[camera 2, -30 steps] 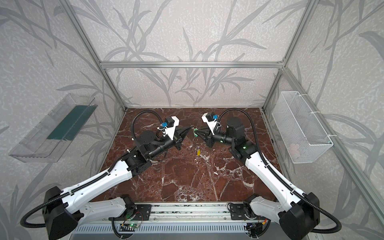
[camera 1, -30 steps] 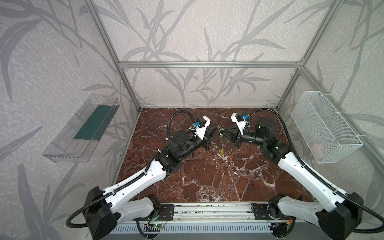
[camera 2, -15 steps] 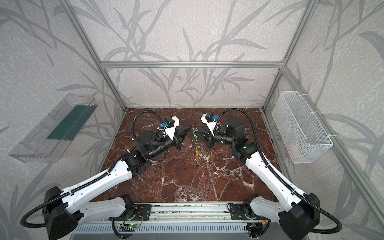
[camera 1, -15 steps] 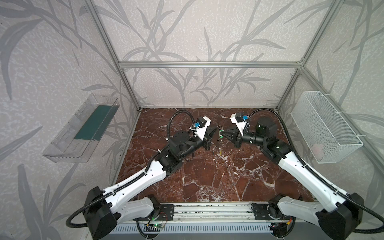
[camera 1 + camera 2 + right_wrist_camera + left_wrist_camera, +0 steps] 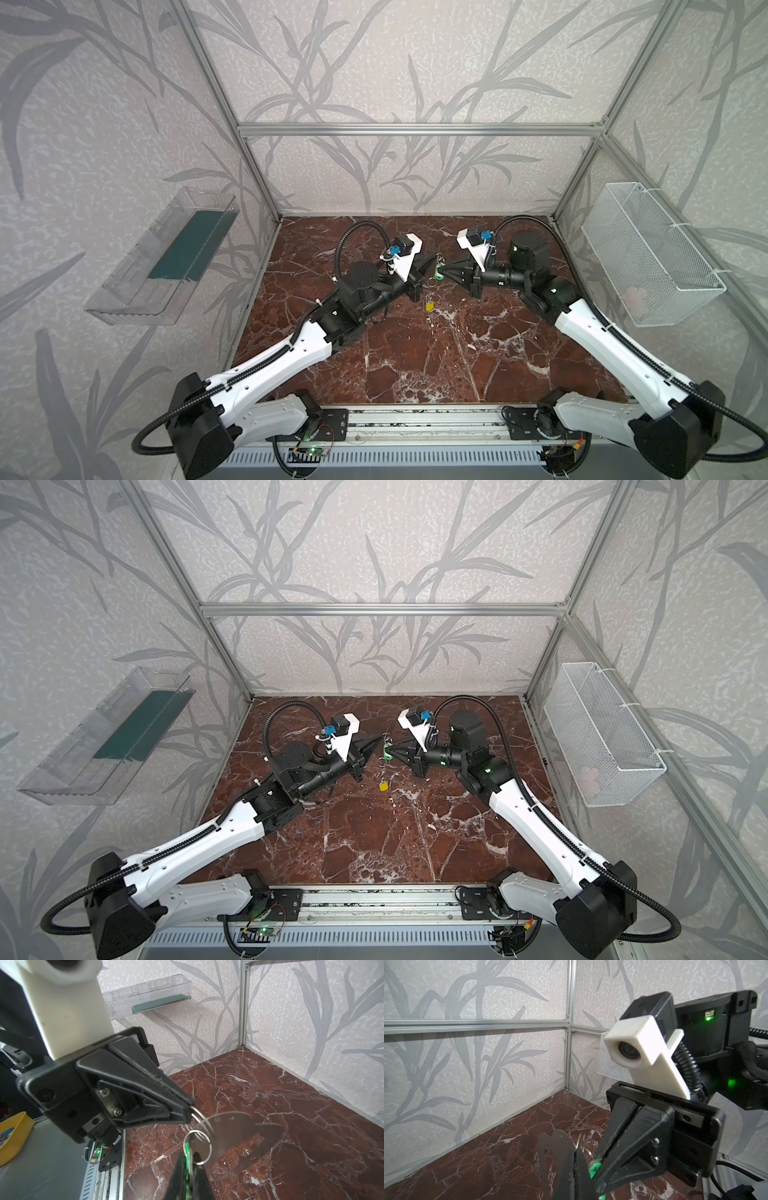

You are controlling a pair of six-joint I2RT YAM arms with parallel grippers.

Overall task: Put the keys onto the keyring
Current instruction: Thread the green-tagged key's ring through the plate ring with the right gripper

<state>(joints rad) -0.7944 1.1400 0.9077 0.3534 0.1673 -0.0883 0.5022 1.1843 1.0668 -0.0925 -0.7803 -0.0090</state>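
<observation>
In the right wrist view the keyring (image 5: pixel 234 1124), a flat grey plate with an oval cutout, hangs in the air above the marble floor. My left gripper (image 5: pixel 190 1110) is shut on a wire ring at the plate's edge. My right gripper (image 5: pixel 190 1155) is shut on the green-tagged key (image 5: pixel 187 1150), whose own split ring (image 5: pixel 197 1147) overlaps the plate. In both top views the two gripper tips (image 5: pixel 436 255) (image 5: pixel 444 272) meet at mid-floor. The yellow-tagged key (image 5: pixel 430 306) shows just below them; I cannot tell whether it hangs or lies on the floor.
A clear plastic tray (image 5: pixel 166 257) is fixed to the left wall and a white wire basket (image 5: pixel 648 253) to the right wall. The brown marble floor (image 5: pixel 415 365) spreads out in front of both arms. Aluminium frame posts stand at the back corners.
The right gripper has shifted slightly, staying tip to tip with the left. The yellow tag has drifted a little to the left. The left arm holds its place.
</observation>
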